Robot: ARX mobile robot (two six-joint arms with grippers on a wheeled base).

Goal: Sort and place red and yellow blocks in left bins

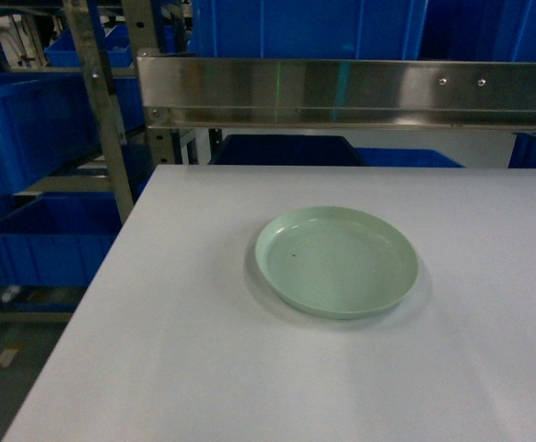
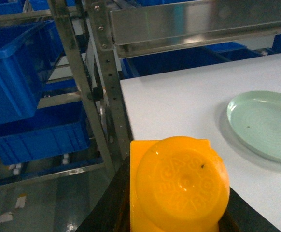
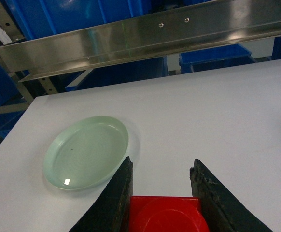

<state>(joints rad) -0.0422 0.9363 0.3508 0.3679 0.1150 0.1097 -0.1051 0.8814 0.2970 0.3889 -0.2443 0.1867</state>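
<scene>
Two shiny bricks, one in each gripper

Right gripper (image 3: 162, 186) pinches a red brick (image 3: 164, 215) near the round green plate (image 3: 86, 152); left gripper (image 2: 174, 212) holds a yellow brick (image 2: 179, 186). Past the plate's white table (image 1: 203, 350) sit deep blue bins (image 2: 15, 77).

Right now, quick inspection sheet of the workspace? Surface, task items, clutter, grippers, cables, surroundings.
Surface: white table, plain top, no blocks lying on it in any view.
Job's things: yellow block between the left gripper's fingers; red block between the right gripper's fingers; blue bins on the rack at the left, off the table edge.
Clutter: pale green plate on the table, holding nothing but a tiny dark speck.
Grippers: left gripper shut on the yellow block; right gripper shut on the red block; neither shows in the head view.
Cables: nothing seen.
Surroundings: steel rail across the table's far side, metal rack uprights, more blue crates behind.
</scene>
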